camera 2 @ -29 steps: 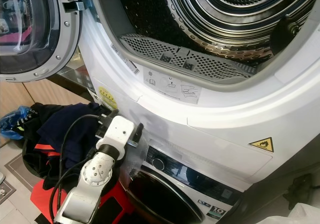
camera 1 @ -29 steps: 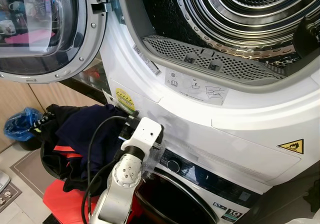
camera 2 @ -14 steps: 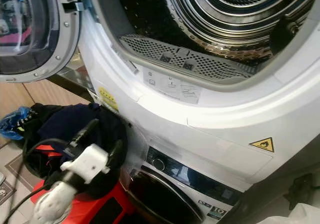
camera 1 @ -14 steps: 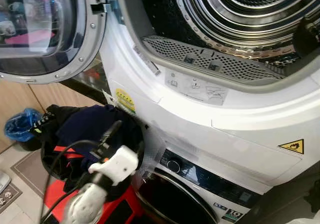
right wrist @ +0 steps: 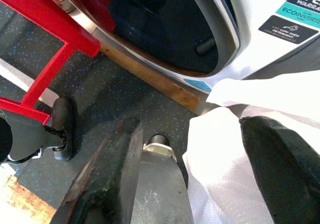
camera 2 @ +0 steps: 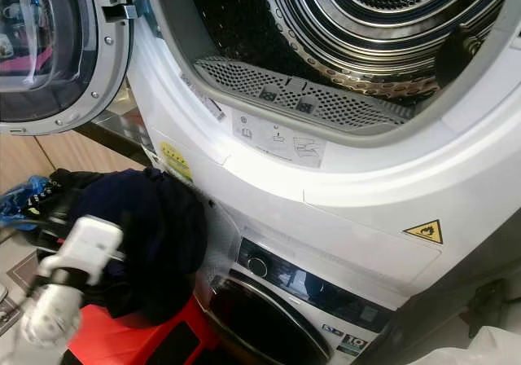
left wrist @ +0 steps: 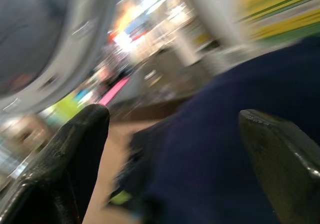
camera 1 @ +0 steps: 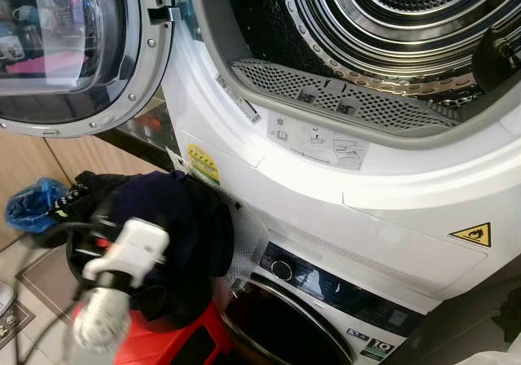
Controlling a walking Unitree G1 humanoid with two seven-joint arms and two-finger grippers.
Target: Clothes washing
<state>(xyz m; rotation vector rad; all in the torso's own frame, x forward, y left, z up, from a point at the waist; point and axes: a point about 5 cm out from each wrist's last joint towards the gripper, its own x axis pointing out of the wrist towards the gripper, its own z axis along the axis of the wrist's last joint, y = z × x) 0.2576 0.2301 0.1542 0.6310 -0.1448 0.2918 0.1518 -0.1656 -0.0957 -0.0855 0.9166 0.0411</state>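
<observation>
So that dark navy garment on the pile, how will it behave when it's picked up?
The navy garment lies slumped in soft folds, so it will likely drape and sag. It looks light. Its edges overlap other clothes, so it may drag them along.

Silver left arm (camera 1: 110,300) reaches forward, blurred — its black-fingered left gripper (left wrist: 175,149) spread open; right gripper (right wrist: 200,174) likewise open.

Dark speckled floor (right wrist: 60,79) below; pale wood panelling (camera 1: 49,165) stands left.

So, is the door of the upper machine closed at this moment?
No, the upper machine's round door is swung open to the left, and the bare metal drum can be seen through the opening.
</observation>
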